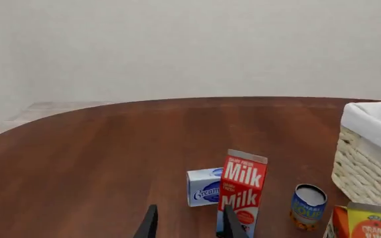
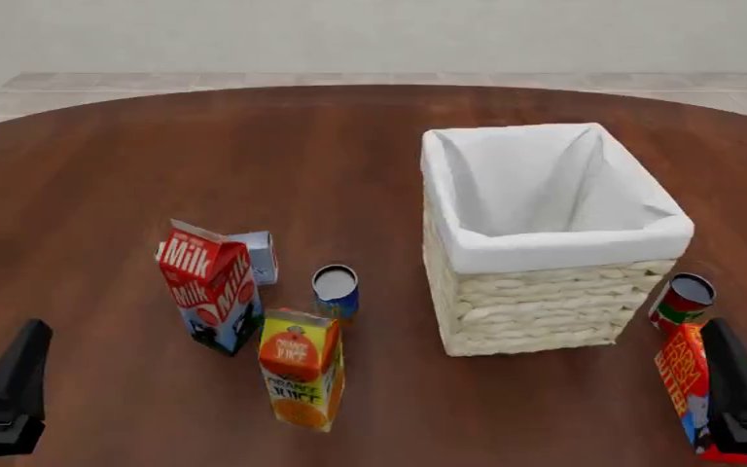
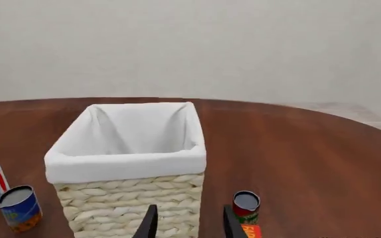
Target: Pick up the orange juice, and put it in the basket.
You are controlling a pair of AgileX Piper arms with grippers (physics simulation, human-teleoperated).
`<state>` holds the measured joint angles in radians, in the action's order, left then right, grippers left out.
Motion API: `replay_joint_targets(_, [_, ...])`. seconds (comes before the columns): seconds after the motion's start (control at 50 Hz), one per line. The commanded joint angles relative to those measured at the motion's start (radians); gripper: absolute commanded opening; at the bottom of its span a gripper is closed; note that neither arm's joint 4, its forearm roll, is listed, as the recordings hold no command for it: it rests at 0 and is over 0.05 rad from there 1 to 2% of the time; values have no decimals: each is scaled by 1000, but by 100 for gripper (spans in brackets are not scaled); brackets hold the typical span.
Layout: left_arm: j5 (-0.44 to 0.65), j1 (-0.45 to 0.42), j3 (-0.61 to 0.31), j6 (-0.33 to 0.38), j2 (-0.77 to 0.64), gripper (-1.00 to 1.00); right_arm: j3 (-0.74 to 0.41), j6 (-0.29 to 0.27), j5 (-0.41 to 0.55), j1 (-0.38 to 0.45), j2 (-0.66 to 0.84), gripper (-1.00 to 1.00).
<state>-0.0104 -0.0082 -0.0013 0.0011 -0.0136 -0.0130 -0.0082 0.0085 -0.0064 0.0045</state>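
The orange juice (image 2: pixel 302 368) is a yellow and orange gable-top carton standing upright on the brown table, near its front edge and left of the basket (image 2: pixel 543 292); its top also shows in the left wrist view (image 1: pixel 374 223). The wicker basket with its white liner stands right of centre and shows again from both wrists (image 1: pixel 369 163) (image 3: pixel 111 203). My left gripper (image 2: pixel 13 381) is open at the front left, well left of the carton, with nothing between its fingers (image 1: pixel 149 224). My right gripper (image 2: pixel 737 389) is open at the front right, to the right of the basket.
A red Milk carton (image 2: pixel 211 287) stands behind and to the left of the juice, with a cream cheese box (image 2: pixel 257 256) behind it and a blue can (image 2: pixel 335 290) beside it. A red can (image 2: pixel 683 300) and an orange-red box (image 2: pixel 683 381) sit right of the basket.
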Motion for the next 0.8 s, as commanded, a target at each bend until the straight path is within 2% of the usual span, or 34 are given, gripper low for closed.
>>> replay_joint_targets(0.02, [12, -1, -5, -8, 6, 100, 12, 15, -13, 21, 16, 100])
replay_joint_targets(0.22, [17, -23, -4, -9, 4, 100, 7, 15, -32, 47, 40, 100])
replay_joint_targets(0.32, [13, -22, -2, 3, 0, 100, -57, 3, 4, 52, 49, 100])
replay_joint_targets(0.34, [13, -23, -3, 0, -1, 100, -94, 29, 21, 77, 64, 100])
replay_joint_targets(0.36, [13, -23, -3, 0, -1, 100, -94, 29, 21, 77, 64, 100])
replay_joint_targets(0.38, [18, -28, -4, 19, 9, 100, -131, 41, -11, 173, 177, 100])
replay_joint_targets(0.46, [19, -38, -3, 27, 11, 100, -189, -21, -13, 230, 243, 100])
replay_joint_targets(0.5, [22, -39, -2, 22, 11, 100, -192, -11, -41, 253, 299, 100])
replay_joint_targets(0.58, [23, -38, -3, 17, 11, 100, -207, -39, -78, 302, 382, 100])
replay_joint_targets(0.6, [23, -37, -4, 17, 11, 100, -211, -25, -81, 317, 392, 100])
replay_joint_targets(0.66, [25, -36, -4, 14, 10, 100, -226, -61, -108, 366, 469, 100])
replay_joint_targets(0.76, [28, -42, -3, 11, 9, 100, -242, -70, -134, 417, 537, 100])
replay_joint_targets(0.78, [30, -47, -4, 4, 8, 100, -247, -92, -159, 456, 586, 100])
replay_joint_targets(0.8, [30, -47, -4, 4, 8, 100, -247, -92, -161, 456, 587, 100])
